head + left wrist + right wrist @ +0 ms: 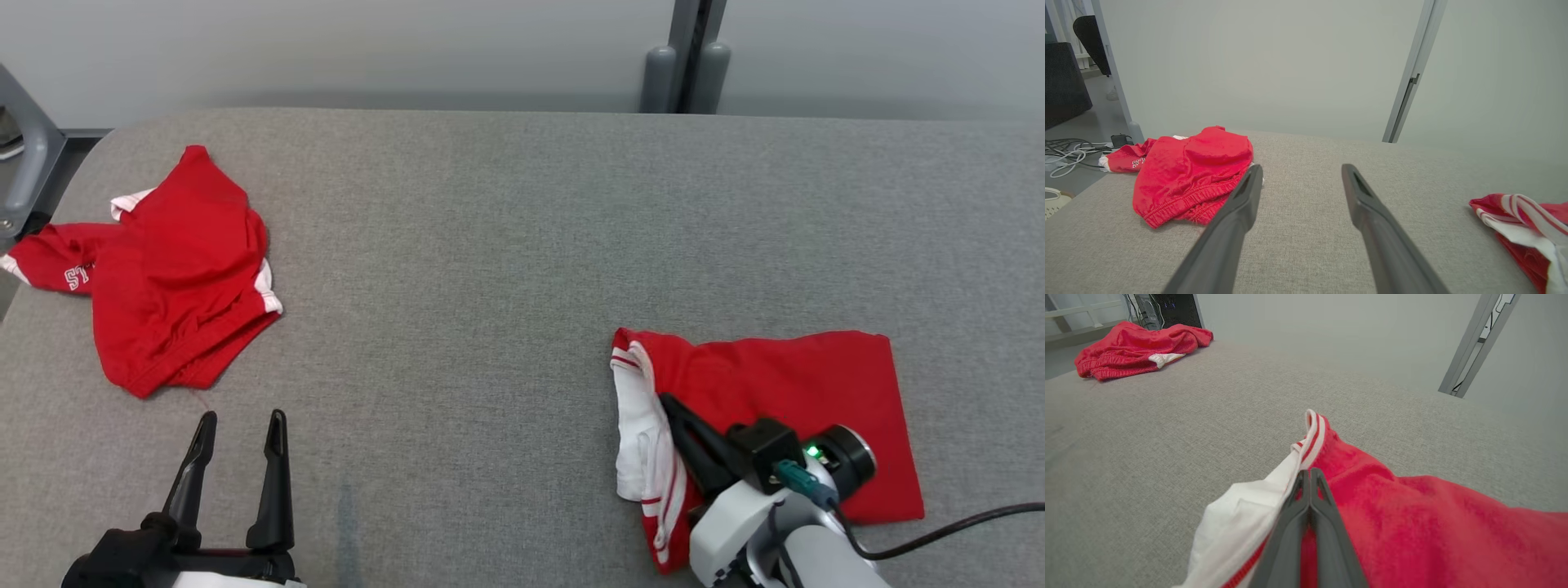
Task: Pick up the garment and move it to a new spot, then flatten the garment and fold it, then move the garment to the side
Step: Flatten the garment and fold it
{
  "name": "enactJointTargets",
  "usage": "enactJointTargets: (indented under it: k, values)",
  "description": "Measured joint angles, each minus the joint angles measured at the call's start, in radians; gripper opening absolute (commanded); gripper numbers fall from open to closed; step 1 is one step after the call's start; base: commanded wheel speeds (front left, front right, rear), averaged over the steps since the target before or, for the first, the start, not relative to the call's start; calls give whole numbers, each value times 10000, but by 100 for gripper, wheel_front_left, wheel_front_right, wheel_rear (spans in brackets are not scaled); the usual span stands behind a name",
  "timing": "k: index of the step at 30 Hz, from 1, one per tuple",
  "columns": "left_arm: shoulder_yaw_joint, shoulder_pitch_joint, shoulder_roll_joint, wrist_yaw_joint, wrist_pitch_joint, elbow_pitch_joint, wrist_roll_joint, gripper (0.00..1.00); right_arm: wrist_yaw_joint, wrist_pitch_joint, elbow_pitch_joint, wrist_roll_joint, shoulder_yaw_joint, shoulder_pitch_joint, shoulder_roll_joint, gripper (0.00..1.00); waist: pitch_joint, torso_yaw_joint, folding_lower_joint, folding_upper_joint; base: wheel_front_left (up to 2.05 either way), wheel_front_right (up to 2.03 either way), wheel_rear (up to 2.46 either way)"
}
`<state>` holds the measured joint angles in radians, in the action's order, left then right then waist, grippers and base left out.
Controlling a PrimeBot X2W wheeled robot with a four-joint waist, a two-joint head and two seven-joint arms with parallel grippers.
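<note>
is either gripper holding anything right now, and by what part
Left gripper is open, holding nothing. Right gripper is shut, tips at the white striped edge of the folded garment; whether cloth is pinched cannot be told.

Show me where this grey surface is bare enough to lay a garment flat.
The wide middle of the grey surface is bare, between the crumpled red garment at far left and the folded red garment at near right. The far strip behind the folded one is also bare. It is crowded at near right, where the right tool sits on the cloth.
</note>
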<state>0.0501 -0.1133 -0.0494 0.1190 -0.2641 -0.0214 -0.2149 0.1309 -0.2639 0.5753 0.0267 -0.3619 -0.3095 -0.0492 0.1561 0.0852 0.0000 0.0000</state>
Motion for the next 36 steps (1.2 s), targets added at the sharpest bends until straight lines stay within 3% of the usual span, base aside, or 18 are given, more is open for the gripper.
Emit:
enactJointTargets:
  k: [13,16,19,20,21,22,29,36]
  values:
    - [-27,110,2,31,0,-153,-146,100,0,0,1089,1185,-2349,-803,19,0,94,302,0,0,0,0,0]
    - [115,22,0,12,0,-121,-163,100,0,-2,679,1321,-2311,-822,19,0,-6,124,0,0,0,0,0]
    - [267,-60,2,-2,0,-23,-174,100,0,-2,-284,1151,-1599,-657,29,1,-162,-118,0,0,0,0,0]
    - [332,-68,0,-2,0,12,-169,100,0,-2,-731,968,-1241,-481,31,21,-223,-215,0,0,0,0,0]
    - [395,-88,4,-2,0,50,-155,100,0,-2,-1210,800,-878,-236,17,72,-282,-316,0,0,0,0,0]
    - [456,-125,2,-2,0,84,-155,100,0,-2,-1730,639,-508,27,-46,100,-341,-425,0,0,0,0,0]
    - [606,-335,2,-46,0,134,-42,100,0,-2,-4491,222,2343,2039,-788,100,-827,-1165,0,0,0,0,0]
    - [502,-554,4,-44,-2,-157,35,100,-2,-2,-4696,635,3925,3478,-1147,100,-1381,-1447,0,0,0,0,0]
